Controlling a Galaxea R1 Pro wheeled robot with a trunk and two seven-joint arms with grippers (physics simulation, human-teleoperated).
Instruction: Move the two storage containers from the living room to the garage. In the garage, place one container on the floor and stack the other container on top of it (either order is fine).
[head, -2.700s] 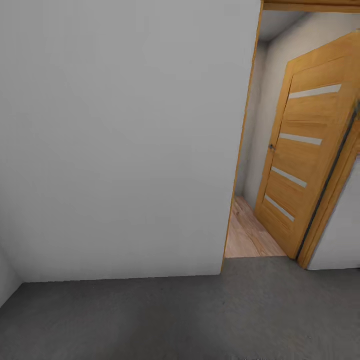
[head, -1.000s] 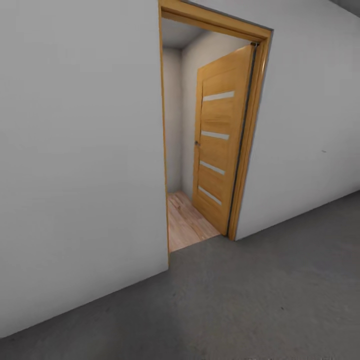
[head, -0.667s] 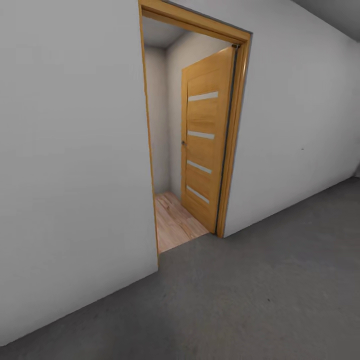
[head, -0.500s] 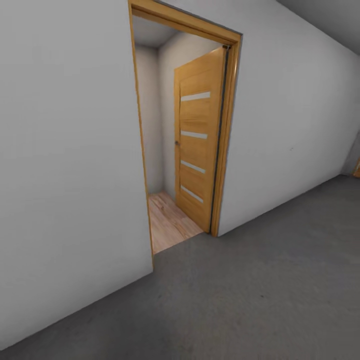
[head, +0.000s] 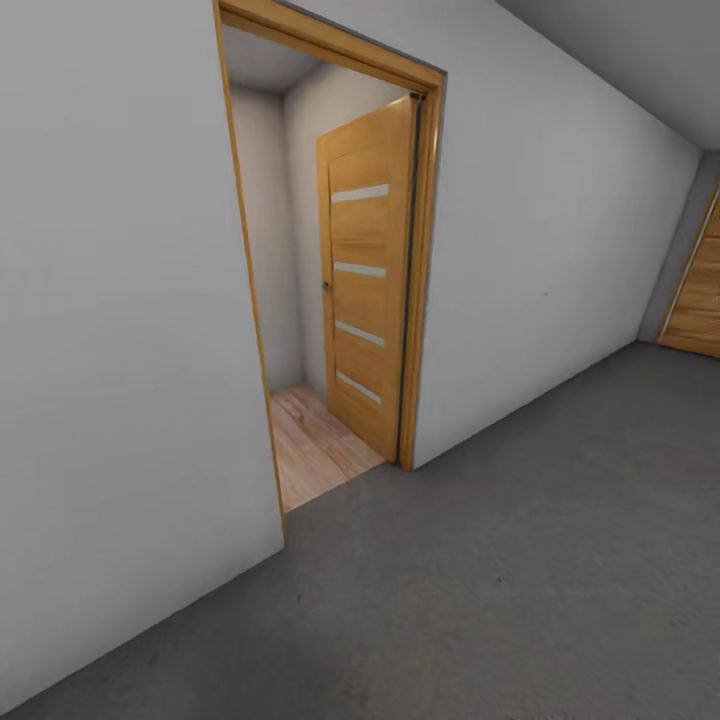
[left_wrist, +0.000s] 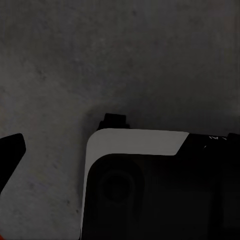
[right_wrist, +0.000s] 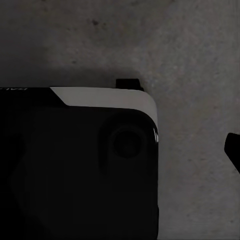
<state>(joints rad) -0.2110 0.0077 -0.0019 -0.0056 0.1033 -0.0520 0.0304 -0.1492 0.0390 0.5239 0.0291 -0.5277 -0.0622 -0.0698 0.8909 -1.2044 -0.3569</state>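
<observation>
- Nearest, seen by both wrist cameras: dark robot body (left_wrist: 150, 190) with a white edge, directly above speckled grey concrete.
- Left tool (left_wrist: 10, 157): one black fingertip at the frame edge, hanging over the concrete. Spread or pressed together: cannot tell.
- Beside that fingertip, an orange-red sliver (left_wrist: 2, 236) at the frame corner, too small to identify.
- Right tool (right_wrist: 233, 150): again a single black fingertip at the frame edge, over bare concrete. State likewise impossible to tell.
- Garage floor (head: 480, 600): dark matte concrete, running from the foreground to the walls.
- Plain grey-white wall (head: 120, 350), close on the left, cut by a wood-framed doorway (head: 425, 250).
- Door (head: 365, 280) with four pale horizontal strips, swung inward and standing open.
- Light plank floor (head: 310, 450) past the threshold, leading into the house.
- Farthest, at the right edge: wall of horizontal wood planks (head: 700, 300).
- Whereabouts of the two storage containers: not to be told from these views.
- Progress, as a judgement: standing in the garage and facing the house door, so in transit. No stack to be seen on the stretch of concrete in view, so no proof of a finished delivery.
- Left to do, on this evidence: bringing over whichever container is not yet in the garage, then setting one on the concrete and the other squarely on top of it.
</observation>
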